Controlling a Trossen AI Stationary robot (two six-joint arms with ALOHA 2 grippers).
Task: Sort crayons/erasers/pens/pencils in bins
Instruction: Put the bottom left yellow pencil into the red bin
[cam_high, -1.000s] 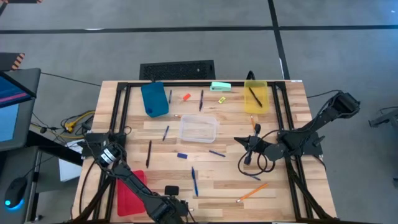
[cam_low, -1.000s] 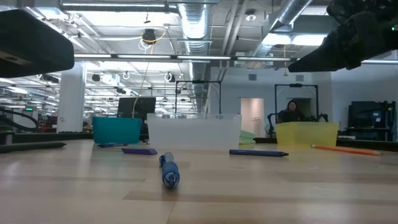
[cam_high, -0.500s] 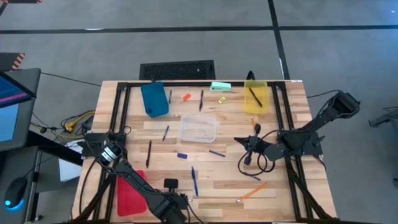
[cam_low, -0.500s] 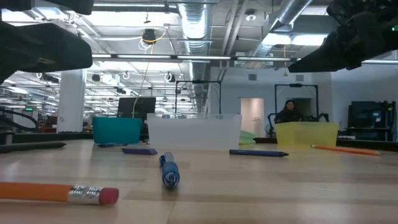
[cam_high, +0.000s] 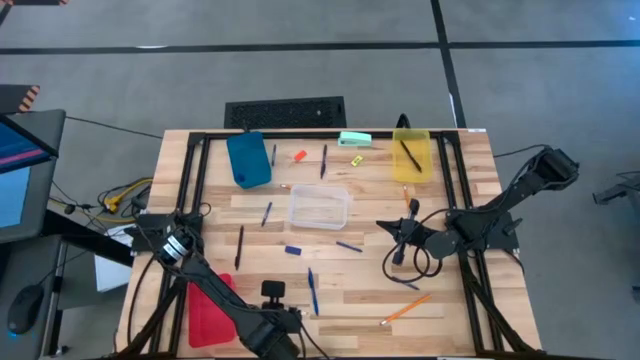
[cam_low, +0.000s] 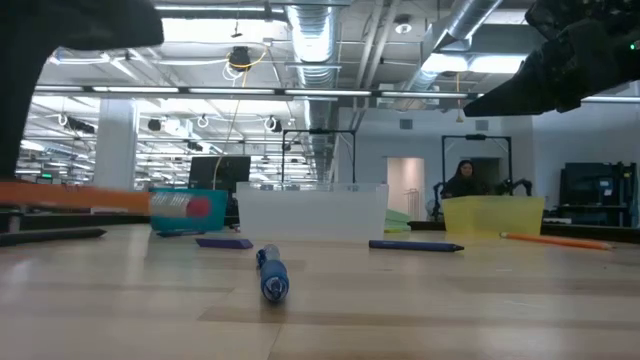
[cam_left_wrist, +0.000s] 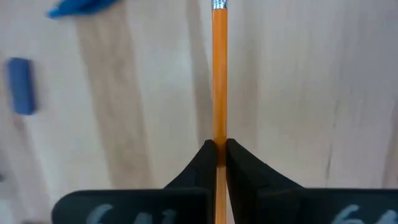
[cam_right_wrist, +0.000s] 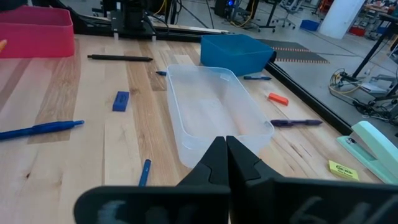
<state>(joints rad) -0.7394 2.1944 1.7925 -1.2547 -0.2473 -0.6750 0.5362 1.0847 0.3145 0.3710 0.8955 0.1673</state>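
My left gripper (cam_high: 272, 291) hangs over the table's near edge, shut on an orange pencil (cam_left_wrist: 219, 74). In the low view that pencil (cam_low: 110, 199) floats level above the wood, its pink eraser end (cam_low: 200, 206) leading. My right gripper (cam_high: 400, 236) hovers shut and empty to the right of the clear bin (cam_high: 320, 208). The blue bin (cam_high: 248, 158) and yellow bin (cam_high: 411, 155) stand at the far side, and the red bin (cam_high: 210, 312) at the near left. A second pencil (cam_high: 405, 310), blue pens (cam_high: 312, 290) and small erasers (cam_high: 293, 250) lie flat on the table. My left gripper pinches the pencil's shaft (cam_left_wrist: 219, 135) between its two fingers (cam_left_wrist: 199, 165), which come from above and lie across it. The ferrule end (cam_left_wrist: 219, 5) sticks out past the fingers. The pencil is lifted clear of the table and stays level.
A mint-green stapler (cam_high: 354, 139), an orange-red eraser (cam_high: 300, 155) and a yellow eraser (cam_high: 356, 159) sit between the blue and yellow bins. A dark pen (cam_high: 239, 246) lies left of the clear bin. A loose black cable (cam_high: 405, 262) loops below the right gripper.
My left gripper has risen and drifted slightly toward the far edge with the pencil. Half a second ago the pencil was low, close to the tabletop; now it is lifted clear and level. The right arm has kept still.
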